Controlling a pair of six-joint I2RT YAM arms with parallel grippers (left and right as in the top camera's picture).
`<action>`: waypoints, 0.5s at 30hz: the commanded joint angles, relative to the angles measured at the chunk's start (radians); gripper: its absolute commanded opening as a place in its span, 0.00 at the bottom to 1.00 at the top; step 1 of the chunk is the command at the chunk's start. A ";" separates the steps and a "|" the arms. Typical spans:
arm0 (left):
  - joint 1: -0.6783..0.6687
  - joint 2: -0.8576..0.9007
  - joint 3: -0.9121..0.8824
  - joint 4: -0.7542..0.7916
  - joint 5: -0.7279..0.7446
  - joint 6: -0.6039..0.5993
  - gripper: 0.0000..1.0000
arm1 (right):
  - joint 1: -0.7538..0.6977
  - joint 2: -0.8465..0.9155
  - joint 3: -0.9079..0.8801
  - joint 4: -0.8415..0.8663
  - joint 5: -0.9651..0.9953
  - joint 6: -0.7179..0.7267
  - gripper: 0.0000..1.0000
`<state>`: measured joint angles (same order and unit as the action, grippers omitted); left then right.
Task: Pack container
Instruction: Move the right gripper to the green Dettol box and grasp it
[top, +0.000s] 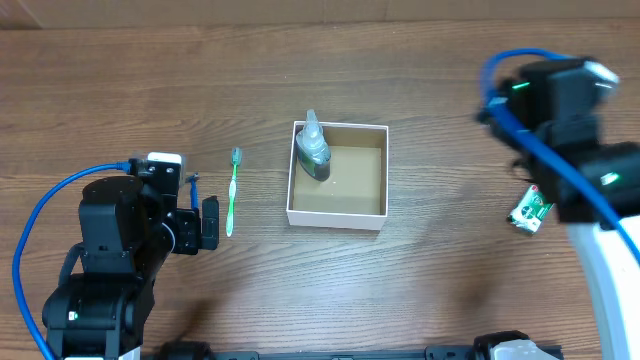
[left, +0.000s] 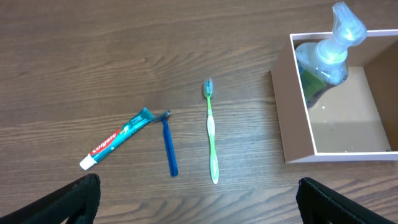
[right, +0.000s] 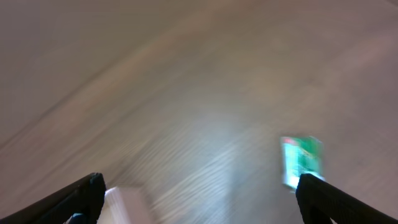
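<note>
Wood-grain worktop (top: 450, 120) is spread beneath everything. Nearest, the left pincer (left: 199, 186) is held wide open, empty. The toothbrush (left: 212, 134) lies flat at nine o'clock of the container (top: 335, 217), mid-worktop; it could be skidded away if pinched shallowly. The bottle (top: 313, 150) inside, at ten o'clock, could be toppled. Right pincer (right: 200, 186) — gaping, empty too.

small square container (top: 336, 219) (left: 290, 118), white walls, brown inside, sitting flat and open-topped at centre, clear bottle (top: 312, 150) (left: 323, 62) against its left wall
</note>
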<state>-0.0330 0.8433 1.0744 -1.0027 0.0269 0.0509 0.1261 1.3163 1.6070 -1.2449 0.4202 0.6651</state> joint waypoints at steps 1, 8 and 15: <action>0.000 0.001 0.025 0.001 0.014 -0.006 1.00 | -0.279 0.066 -0.055 -0.012 -0.142 -0.050 1.00; 0.000 0.001 0.025 0.002 0.014 -0.005 1.00 | -0.578 0.369 -0.311 0.094 -0.314 -0.202 1.00; 0.000 0.001 0.025 0.000 0.014 -0.006 1.00 | -0.578 0.520 -0.456 0.294 -0.364 -0.277 1.00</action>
<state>-0.0330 0.8433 1.0744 -1.0035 0.0269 0.0505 -0.4461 1.8244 1.1816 -0.9958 0.0734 0.4072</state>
